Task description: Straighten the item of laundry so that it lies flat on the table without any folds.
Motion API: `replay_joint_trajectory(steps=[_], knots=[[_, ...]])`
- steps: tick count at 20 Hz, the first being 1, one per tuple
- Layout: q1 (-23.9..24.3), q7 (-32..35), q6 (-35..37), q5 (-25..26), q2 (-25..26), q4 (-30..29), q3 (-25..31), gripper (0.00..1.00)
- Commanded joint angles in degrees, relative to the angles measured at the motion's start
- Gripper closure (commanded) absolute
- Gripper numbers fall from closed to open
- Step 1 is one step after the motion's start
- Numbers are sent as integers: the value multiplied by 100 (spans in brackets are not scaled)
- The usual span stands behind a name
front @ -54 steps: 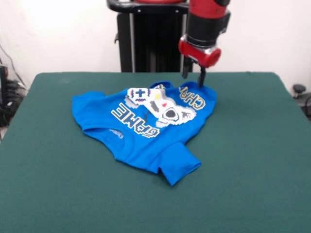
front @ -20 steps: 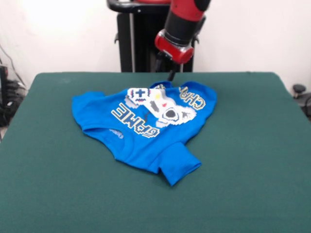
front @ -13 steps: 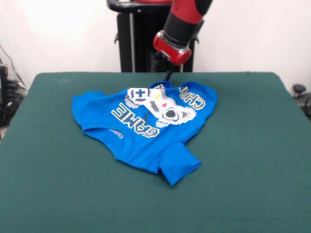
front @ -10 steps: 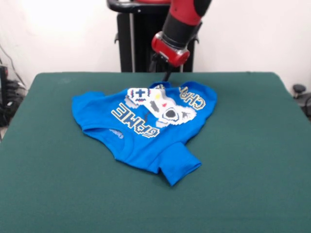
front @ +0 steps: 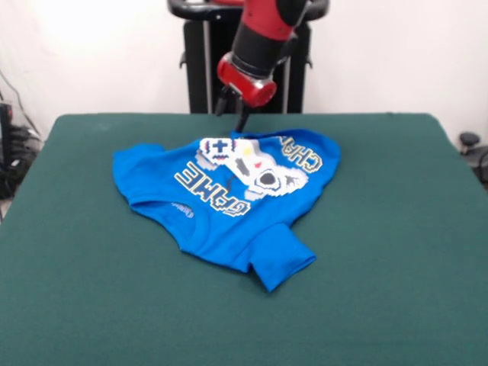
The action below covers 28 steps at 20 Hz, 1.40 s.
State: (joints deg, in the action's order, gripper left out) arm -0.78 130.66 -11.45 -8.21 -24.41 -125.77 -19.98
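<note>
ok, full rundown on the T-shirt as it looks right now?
The T-shirt is bright blue, soft knit by the look, with "GAME" and "CHA" lettering and a white controller print facing up. It lies rumpled on the green table, far edge folded over, one sleeve pointing toward the camera. The claw touches its far edge, shifting the cloth there.

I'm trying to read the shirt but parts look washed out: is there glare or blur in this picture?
Front view: the wall at upper left is blown out by bright light. The T-shirt is evenly lit, its lettering readable but upside down and partly folded under at the far edge. The gripper is slightly soft. The table shows no glare.
</note>
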Motion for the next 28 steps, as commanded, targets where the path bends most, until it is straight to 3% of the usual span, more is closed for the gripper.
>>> replay_joint_trajectory(steps=[1,6,12,21,28], knots=[[172,1142,-382,106,-285,-22,964,0],[536,1016,-160,317,-510,-145,1294,0],[638,1049,-39,321,-639,-236,1491,0],[541,1060,129,105,-810,-232,1565,0],[441,1024,-39,18,-568,-57,1420,0]])
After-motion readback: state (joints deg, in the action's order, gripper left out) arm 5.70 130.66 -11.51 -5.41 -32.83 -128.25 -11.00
